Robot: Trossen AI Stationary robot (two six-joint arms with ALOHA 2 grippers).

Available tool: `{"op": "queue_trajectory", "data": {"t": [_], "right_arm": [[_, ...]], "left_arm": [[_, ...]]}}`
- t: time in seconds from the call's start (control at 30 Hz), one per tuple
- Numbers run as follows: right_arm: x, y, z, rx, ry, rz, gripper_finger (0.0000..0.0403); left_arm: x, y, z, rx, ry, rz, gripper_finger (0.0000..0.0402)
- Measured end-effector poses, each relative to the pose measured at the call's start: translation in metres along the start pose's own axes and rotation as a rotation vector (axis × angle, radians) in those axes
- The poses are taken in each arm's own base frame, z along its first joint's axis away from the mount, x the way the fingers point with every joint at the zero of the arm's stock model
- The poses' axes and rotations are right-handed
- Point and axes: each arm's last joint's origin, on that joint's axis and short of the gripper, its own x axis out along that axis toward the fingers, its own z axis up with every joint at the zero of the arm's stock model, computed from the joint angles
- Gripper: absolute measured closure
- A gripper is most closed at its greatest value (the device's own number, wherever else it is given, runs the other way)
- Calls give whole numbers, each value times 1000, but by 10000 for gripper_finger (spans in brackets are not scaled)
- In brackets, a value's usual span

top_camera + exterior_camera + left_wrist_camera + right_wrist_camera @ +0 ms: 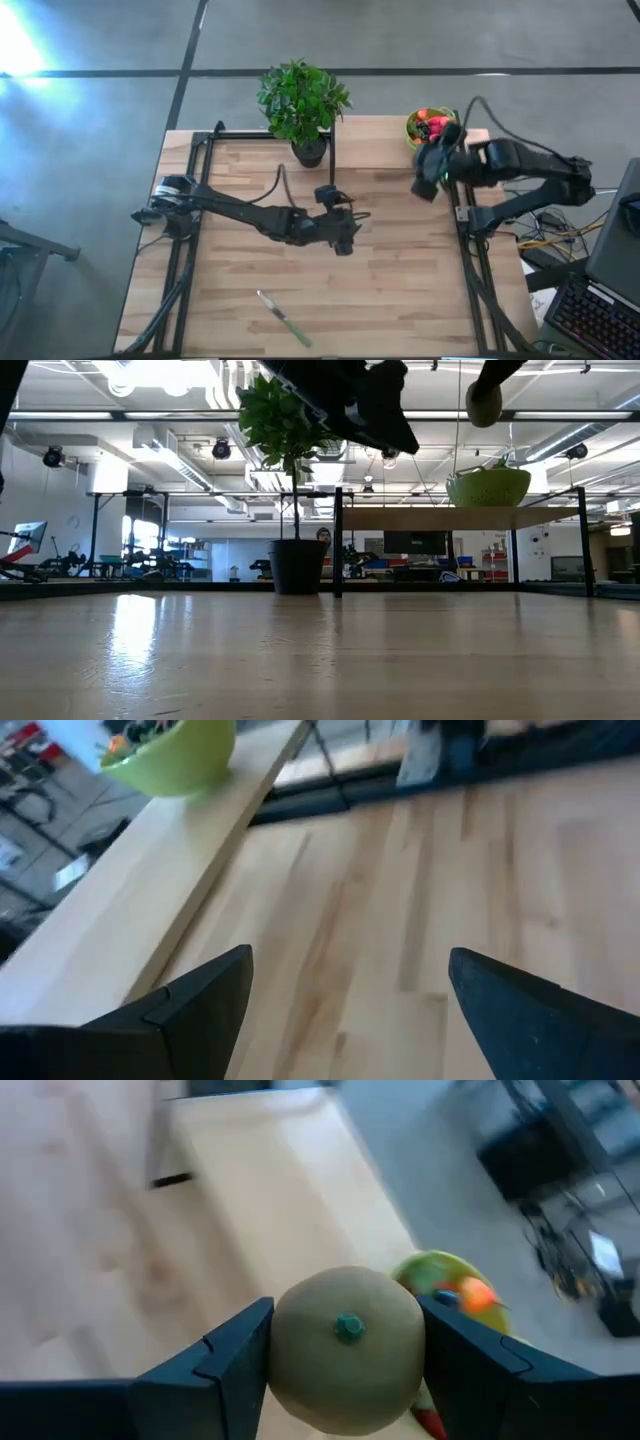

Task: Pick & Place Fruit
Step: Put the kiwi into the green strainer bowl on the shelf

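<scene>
Right gripper (345,1365) pinches kiwi-like ball (345,1345) near bowl (424,124) at table's far edge; left gripper (345,1005) spread mid-table.

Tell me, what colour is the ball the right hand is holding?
Dull green, with a small teal stem dot; the ball shows best in the right wrist view, between the right hand fingers.

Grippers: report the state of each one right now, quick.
Left gripper: open, holding nothing, above the table's middle.
Right gripper: shut on the dull-green kiwi-like ball, up near the lime-green bowl.
</scene>
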Motion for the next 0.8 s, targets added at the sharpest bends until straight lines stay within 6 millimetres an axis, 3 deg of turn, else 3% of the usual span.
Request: {"op": "queue_trajectory", "data": {"t": [0.17, 0.33, 0.6, 0.8], "right_arm": [[12, -33, 5, 113, -4, -93, 184], [27, -60, 8, 188, -15, -57, 185], [52, -97, 2, 338, 7, -187, 187], [75, -109, -9, 418, 10, -218, 185]], "left_arm": [[-6, 0, -10, -81, -164, -77, 60], [-19, 5, -15, -149, -323, -189, 60], [-40, 15, -26, -158, -351, -266, 60], [-49, 22, -23, -174, -378, -271, 60]]}}
